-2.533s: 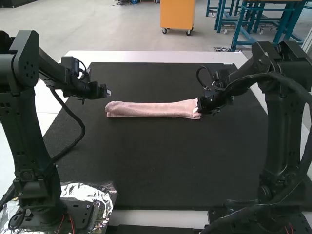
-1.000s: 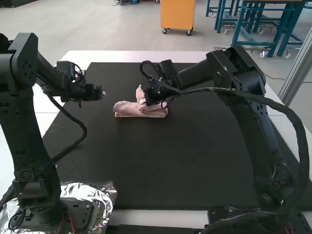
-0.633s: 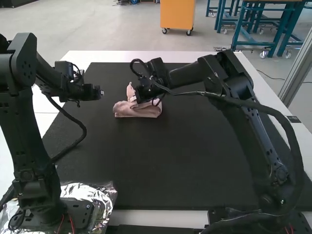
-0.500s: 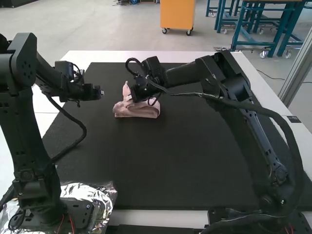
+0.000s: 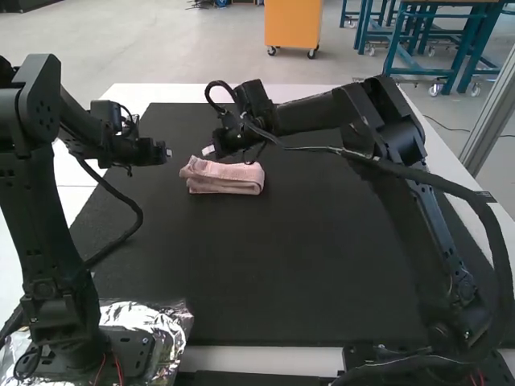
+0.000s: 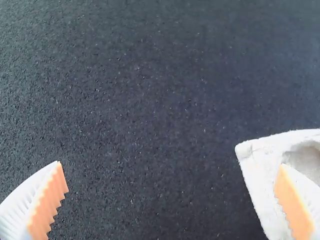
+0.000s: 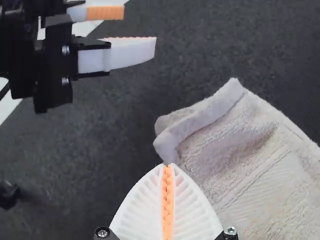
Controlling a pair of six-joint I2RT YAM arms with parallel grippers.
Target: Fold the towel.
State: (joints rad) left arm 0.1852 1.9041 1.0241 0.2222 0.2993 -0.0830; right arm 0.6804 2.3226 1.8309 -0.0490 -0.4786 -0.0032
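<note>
The pink towel (image 5: 225, 176) lies folded into a short, thick bundle, its layers slightly uneven at the left end. Just behind and above that end, the right gripper (image 5: 208, 150) hovers. In the right wrist view the right gripper (image 7: 168, 165) is shut, its pads meeting with no cloth between them, beside a corner of the towel (image 7: 250, 160). My left gripper (image 5: 169, 153) is left of the towel, above the mat. In the left wrist view the left gripper (image 6: 171, 164) is open, one finger overlapping the towel's pale edge (image 6: 257, 175).
A black mat (image 5: 265, 265) covers most of the white table (image 5: 265, 94). Crumpled foil (image 5: 149, 316) lies around the left arm's base. The two grippers are close together, with the left gripper's fingers (image 7: 132, 51) near the towel in the right wrist view.
The right arm has swung left, and the towel has gone from a long strip to a short folded bundle. Its raised end has since come down, out of the right gripper. The left arm has barely moved.
</note>
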